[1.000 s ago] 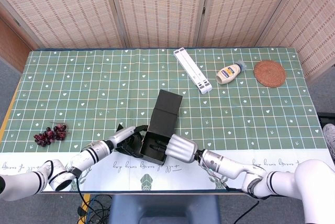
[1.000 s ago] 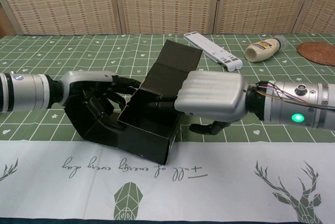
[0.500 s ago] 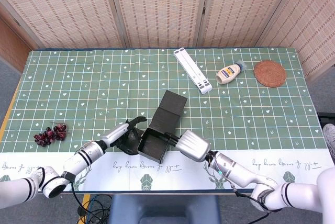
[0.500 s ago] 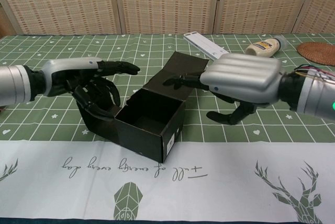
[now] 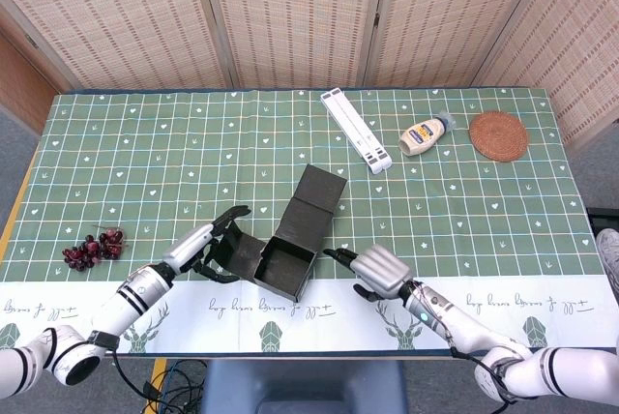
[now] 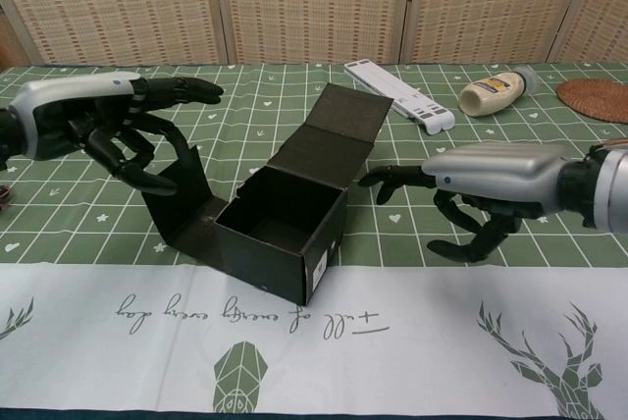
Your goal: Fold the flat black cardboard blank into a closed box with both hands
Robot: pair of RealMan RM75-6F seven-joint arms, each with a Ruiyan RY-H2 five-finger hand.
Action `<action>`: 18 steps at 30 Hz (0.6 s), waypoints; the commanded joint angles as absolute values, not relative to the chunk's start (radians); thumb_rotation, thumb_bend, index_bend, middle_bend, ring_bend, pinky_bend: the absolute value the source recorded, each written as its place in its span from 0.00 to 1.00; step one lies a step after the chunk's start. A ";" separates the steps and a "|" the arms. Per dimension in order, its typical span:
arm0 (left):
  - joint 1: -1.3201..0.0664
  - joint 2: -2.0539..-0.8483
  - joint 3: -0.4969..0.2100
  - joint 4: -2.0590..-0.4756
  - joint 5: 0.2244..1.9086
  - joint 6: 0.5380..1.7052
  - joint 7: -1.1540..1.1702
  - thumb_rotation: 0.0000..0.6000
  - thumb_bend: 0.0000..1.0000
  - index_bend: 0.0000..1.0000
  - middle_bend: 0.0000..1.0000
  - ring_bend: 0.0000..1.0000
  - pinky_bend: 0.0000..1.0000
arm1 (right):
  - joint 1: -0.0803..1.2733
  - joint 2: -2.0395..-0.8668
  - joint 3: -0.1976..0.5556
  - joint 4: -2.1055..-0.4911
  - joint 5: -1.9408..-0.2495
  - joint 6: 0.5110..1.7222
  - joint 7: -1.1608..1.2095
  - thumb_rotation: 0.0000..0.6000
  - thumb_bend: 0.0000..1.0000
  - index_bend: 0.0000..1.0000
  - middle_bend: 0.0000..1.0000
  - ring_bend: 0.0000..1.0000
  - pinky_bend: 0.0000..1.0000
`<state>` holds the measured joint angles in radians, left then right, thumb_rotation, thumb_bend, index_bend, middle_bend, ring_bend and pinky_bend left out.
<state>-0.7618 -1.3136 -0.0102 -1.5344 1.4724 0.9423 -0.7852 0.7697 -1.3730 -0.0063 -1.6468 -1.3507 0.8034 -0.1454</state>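
Cardboard is what I am dealing with: the black box (image 6: 285, 219) sits near the table's (image 5: 145, 153) front edge between my hands, tray already formed, lid (image 6: 329, 131) tilted up behind and a side flap (image 6: 182, 194) standing at its left. My left hand (image 6: 93, 121) and right hand (image 6: 491, 189) both hover apart from it, fingers spread, holding nothing. I judge it light and stiff along its creases, apt to slide, so I'd brace a wall and push the lid by its free edge
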 commanded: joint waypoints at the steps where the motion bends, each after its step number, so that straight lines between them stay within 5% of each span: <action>1: -0.750 -1.302 -0.015 -1.547 1.475 0.956 -0.783 1.00 0.06 0.06 0.03 0.39 0.77 | 0.815 -1.405 0.042 -1.606 -1.278 0.727 -0.111 1.00 0.49 0.00 0.12 0.73 1.00; 18: -0.693 -1.271 -0.007 -1.556 1.497 0.981 -0.810 1.00 0.06 0.06 0.03 0.39 0.77 | 0.949 -1.555 0.178 -1.403 -1.164 0.611 -0.042 1.00 0.50 0.00 0.09 0.73 1.00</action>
<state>-0.6942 -1.2722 -0.0065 -1.5561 1.4955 0.9802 -0.8091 0.9561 -1.5563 0.1767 -1.3986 -1.1647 0.6067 -0.0576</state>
